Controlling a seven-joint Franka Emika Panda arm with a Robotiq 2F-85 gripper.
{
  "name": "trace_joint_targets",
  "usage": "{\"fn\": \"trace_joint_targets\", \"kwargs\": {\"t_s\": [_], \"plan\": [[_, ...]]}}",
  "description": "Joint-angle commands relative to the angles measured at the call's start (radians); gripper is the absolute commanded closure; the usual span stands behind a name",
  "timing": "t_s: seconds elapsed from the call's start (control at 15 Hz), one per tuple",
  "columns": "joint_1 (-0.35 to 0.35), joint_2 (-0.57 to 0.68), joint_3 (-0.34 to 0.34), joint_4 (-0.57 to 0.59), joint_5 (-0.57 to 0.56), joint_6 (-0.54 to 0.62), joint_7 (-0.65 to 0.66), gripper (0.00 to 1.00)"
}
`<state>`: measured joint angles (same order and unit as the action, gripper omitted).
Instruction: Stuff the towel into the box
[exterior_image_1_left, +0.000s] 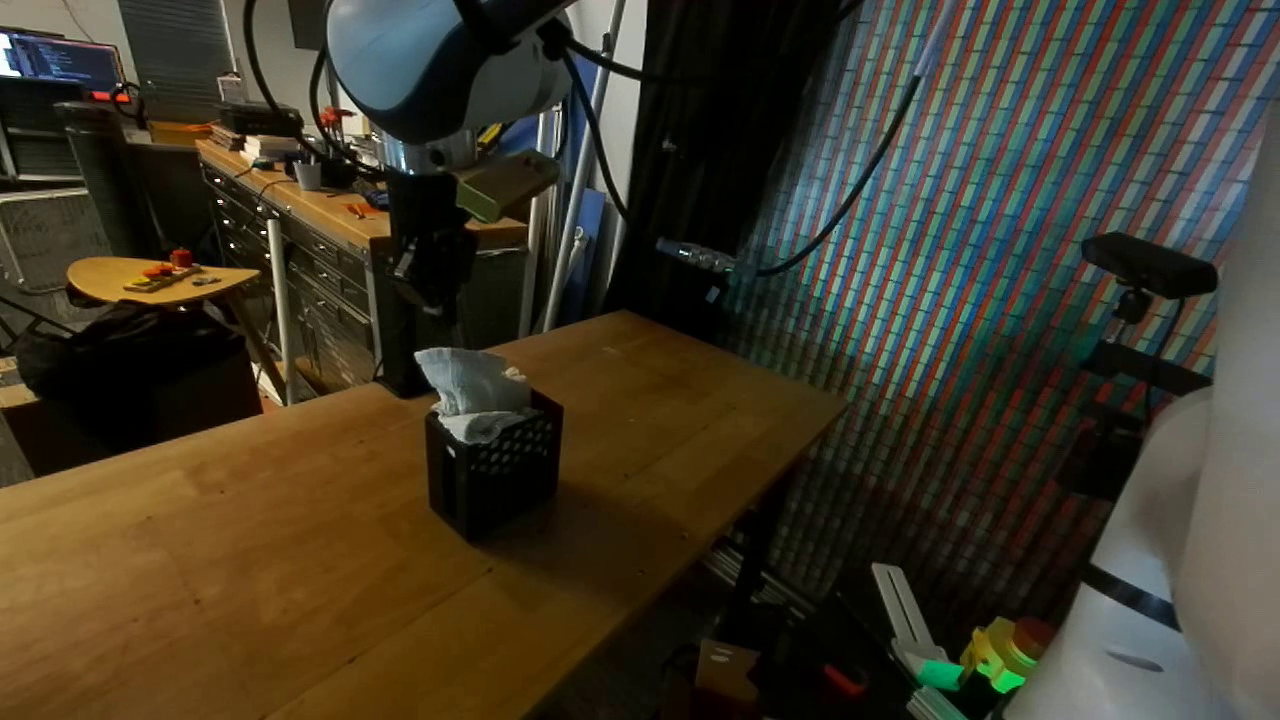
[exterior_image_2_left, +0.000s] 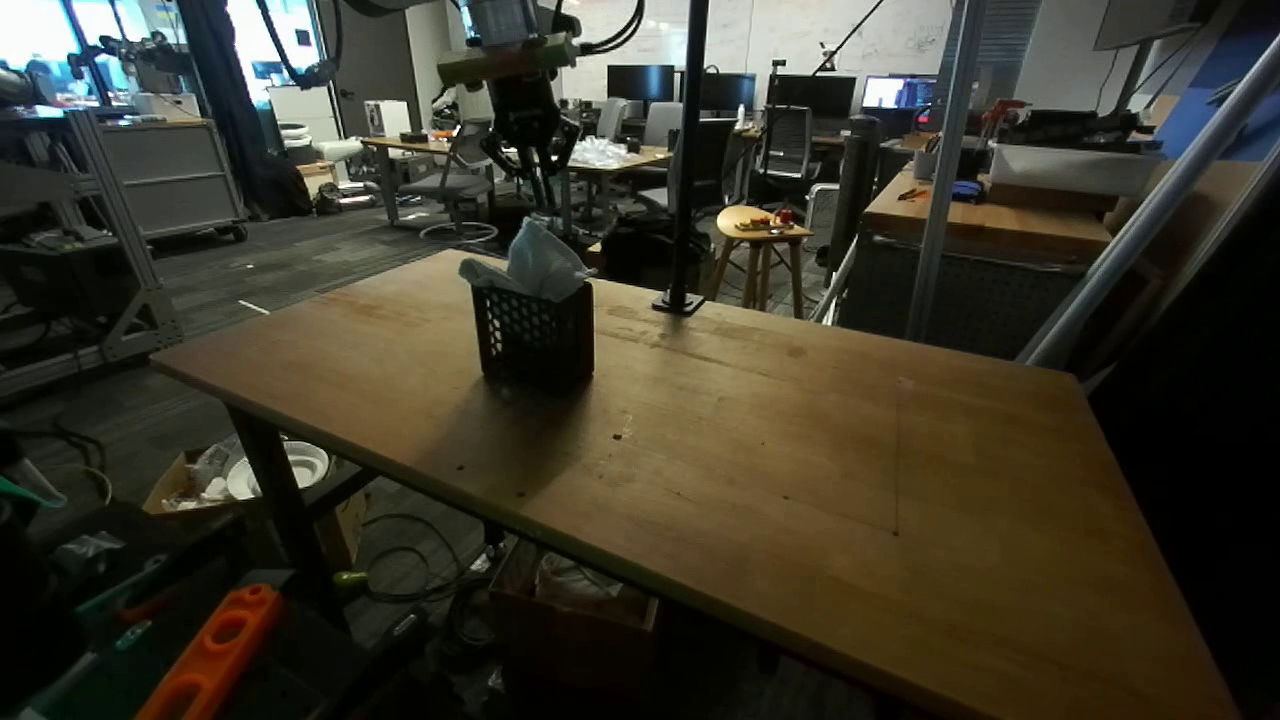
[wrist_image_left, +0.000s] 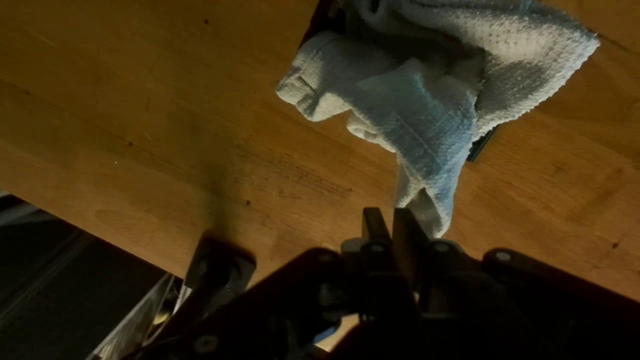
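The black box (exterior_image_1_left: 495, 490) stands upright on the wooden table, its perforated sides showing in both exterior views (exterior_image_2_left: 535, 335). The light grey-beige towel (exterior_image_2_left: 543, 262) sits bunched in its mouth, one part rising as a peak above the rim. Seen from above in the wrist view, the towel (wrist_image_left: 425, 120) covers most of the box (wrist_image_left: 478, 144), and folds hang over the rim. My gripper (wrist_image_left: 386, 210) is shut, with a thin gap and no cloth between its fingers. In an exterior view the gripper (exterior_image_2_left: 543, 203) points down just over the towel's peak; contact cannot be made out.
A black post (exterior_image_2_left: 678, 285) rises from the far edge of the wooden table (exterior_image_2_left: 800, 450), behind the box; its foot (wrist_image_left: 225, 260) shows in the wrist view. A stool (exterior_image_2_left: 762, 235) and a drawer bench (exterior_image_1_left: 330, 260) stand beyond the table.
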<state>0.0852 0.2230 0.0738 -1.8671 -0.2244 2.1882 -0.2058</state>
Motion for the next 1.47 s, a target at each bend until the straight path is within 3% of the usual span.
{"fn": "trace_joint_targets", "kwargs": {"t_s": [0.0, 0.27, 0.4, 0.47, 0.73, 0.87, 1.13, 1.4], "plan": [[-0.022, 0.010, 0.021, -0.001, 0.064, 0.032, -0.143, 0.86], [-0.030, 0.021, 0.028, 0.004, 0.099, 0.032, -0.242, 0.82], [-0.033, 0.024, 0.030, 0.006, 0.111, 0.028, -0.278, 0.57], [-0.034, 0.024, 0.031, 0.007, 0.116, 0.027, -0.291, 0.56], [-0.040, 0.024, 0.032, 0.010, 0.127, 0.019, -0.329, 0.33], [-0.043, 0.023, 0.031, 0.015, 0.125, 0.012, -0.339, 0.32], [-0.045, 0.017, 0.027, 0.027, 0.110, -0.004, -0.347, 0.41], [-0.047, 0.009, 0.025, 0.038, 0.102, -0.019, -0.351, 0.39]]}}
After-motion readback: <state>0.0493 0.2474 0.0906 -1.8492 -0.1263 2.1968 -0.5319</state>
